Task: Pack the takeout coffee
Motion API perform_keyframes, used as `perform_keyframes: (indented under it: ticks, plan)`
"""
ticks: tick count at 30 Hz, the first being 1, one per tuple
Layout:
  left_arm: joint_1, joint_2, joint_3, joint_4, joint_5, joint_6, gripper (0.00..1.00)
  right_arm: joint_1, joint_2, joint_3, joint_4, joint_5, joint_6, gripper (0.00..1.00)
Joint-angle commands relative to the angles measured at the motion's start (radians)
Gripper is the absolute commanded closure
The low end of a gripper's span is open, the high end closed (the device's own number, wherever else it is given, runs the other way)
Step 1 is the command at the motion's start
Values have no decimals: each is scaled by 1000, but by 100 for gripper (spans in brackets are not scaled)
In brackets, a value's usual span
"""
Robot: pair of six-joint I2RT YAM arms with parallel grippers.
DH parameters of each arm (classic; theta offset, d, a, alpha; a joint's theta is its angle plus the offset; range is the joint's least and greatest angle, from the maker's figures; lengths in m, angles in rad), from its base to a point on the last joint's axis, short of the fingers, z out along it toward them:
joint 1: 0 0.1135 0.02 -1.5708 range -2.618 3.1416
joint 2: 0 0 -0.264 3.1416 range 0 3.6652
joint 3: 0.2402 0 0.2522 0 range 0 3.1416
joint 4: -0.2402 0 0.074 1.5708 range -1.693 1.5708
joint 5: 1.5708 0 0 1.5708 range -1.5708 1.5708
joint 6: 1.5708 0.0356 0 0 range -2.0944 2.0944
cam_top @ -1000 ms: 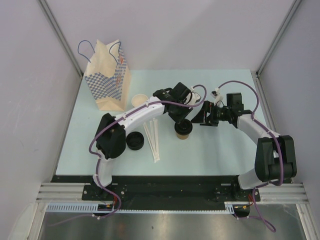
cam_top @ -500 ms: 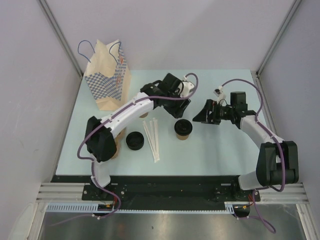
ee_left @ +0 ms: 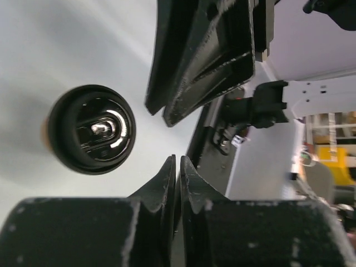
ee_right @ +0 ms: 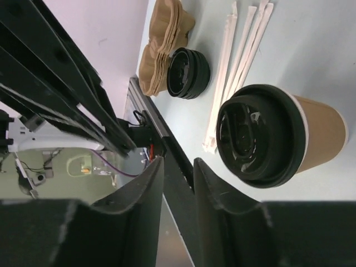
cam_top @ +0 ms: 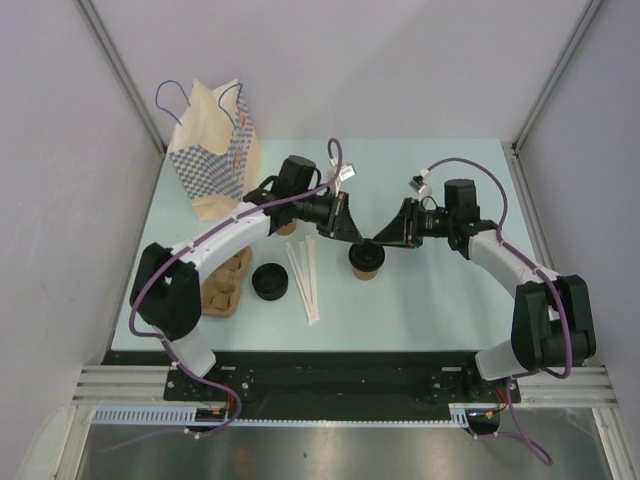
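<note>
The takeout coffee stood upright on the pale table, near its middle, black lid seated on the tan cup. No finger touched it.

Tool state, left: the left gripper was positioned just beyond the coffee's far edge, on the left-arm side. In the left wrist view its fingers were pressed together with only a hairline seam between them and nothing clamped. The coffee lay off to one side of them, clearly apart.

Tool state, right: the right gripper was positioned just beyond the coffee's far edge, on the right-arm side, its tips close to those of the left tool. In the right wrist view its fingers were parted by a narrow gap that held nothing. The coffee lay beside the gap, not inside it.

Surrounding items, located from the coffee:
- Paper-wrapped straws: near it, on the left-arm side.
- Loose black lid: past the straws.
- Brown pulp cup carrier: past the lid.
- Paper bag with checked panel and cord handles: well apart, toward the far left corner, upright.
</note>
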Motion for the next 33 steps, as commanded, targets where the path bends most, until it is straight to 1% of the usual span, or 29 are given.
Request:
perform_keyframes:
  ticks: [1,4,6,10,16,21,24,33]
  plan:
    - [-3,54,-27,174,154,-173,93,-3,58,24,88,-51,94,73]
    - [-3,103,-29,199,165,-206,96,0,95,24,86,-65,80,80]
    - [-4,132,-27,213,176,-226,97,2,109,23,85,-71,72,82]
    - [-1,172,-32,202,174,-219,99,5,147,23,89,-85,66,87]
    - [2,215,-58,194,157,-210,100,-1,211,23,89,-86,52,90]
    - [8,271,-62,165,136,-202,100,-1,265,23,83,-93,7,95]
    - [16,298,-64,157,117,-202,100,-6,294,23,69,-91,-9,100]
    - [37,355,-65,130,97,-194,100,-36,360,23,71,-65,-23,100]
